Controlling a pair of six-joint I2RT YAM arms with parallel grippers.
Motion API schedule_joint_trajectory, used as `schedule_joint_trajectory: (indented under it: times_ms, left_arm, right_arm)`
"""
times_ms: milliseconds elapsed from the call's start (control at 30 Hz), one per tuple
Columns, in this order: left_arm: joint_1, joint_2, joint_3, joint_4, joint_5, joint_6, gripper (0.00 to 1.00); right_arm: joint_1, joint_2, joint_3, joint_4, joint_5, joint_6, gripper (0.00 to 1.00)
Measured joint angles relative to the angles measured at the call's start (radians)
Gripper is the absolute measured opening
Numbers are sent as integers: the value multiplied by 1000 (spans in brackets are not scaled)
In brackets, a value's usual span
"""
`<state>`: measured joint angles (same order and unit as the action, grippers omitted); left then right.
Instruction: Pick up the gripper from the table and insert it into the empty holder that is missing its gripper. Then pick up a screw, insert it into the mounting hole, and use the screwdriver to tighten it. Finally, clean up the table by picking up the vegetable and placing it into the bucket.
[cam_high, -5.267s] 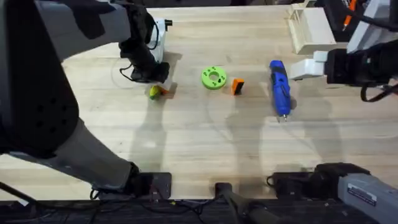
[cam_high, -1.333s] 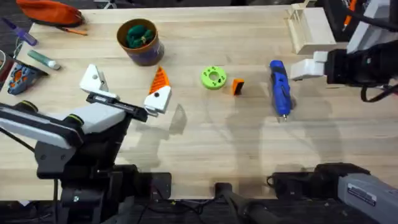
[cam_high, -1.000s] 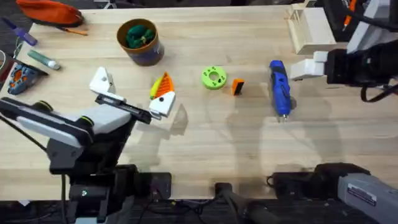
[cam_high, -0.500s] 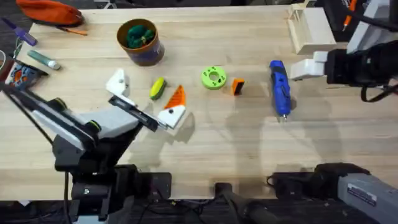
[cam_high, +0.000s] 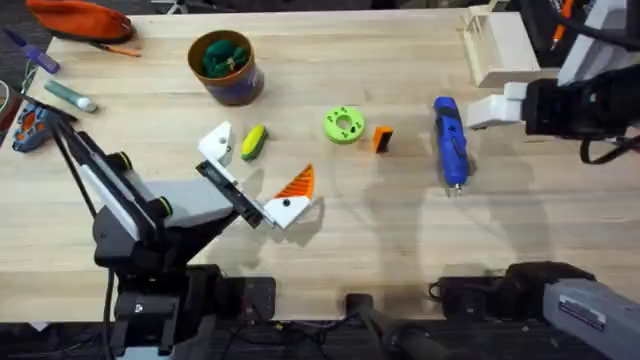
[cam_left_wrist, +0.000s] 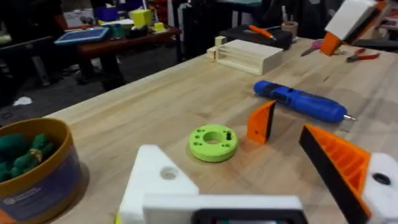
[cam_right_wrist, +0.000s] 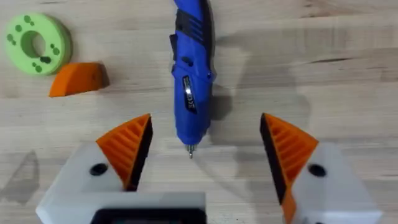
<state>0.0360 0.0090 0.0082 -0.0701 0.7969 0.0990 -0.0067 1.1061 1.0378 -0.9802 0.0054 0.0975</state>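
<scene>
The left arm has swung right and toward its base over the last moments, so the left gripper (cam_high: 252, 175) no longer hides the yellow vegetable (cam_high: 254, 141), which lies free on the table (cam_high: 400, 250) between its fingers' tips. Those fingers stand wide apart, holding nothing: one is the empty holder (cam_high: 216, 146), bare white, the other carries an orange pad (cam_high: 297, 184). The insertion step looks unstarted.

The blue screwdriver (cam_right_wrist: 191, 81) lies between the right gripper (cam_right_wrist: 205, 149)'s spread, empty fingers, long axis running away from them, metal tip pointing back toward the gripper.

The loose orange gripper (cam_high: 381, 138) stands well beyond the left fingers, beside the green ring dish (cam_high: 343, 125), black face toward the screwdriver.
</scene>
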Motion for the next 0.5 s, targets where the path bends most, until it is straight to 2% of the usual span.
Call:
schedule_joint_trajectory:
  times_ms: [233, 500]
  left_arm:
    - [0, 0, 0, -10, 87, 0, 987]
    - [0, 0, 3, -42, 277, 3, 986]
  right_arm:
    - [0, 0, 0, 0, 0, 0, 991]
    - [0, 0, 0, 0, 0, 0, 991]
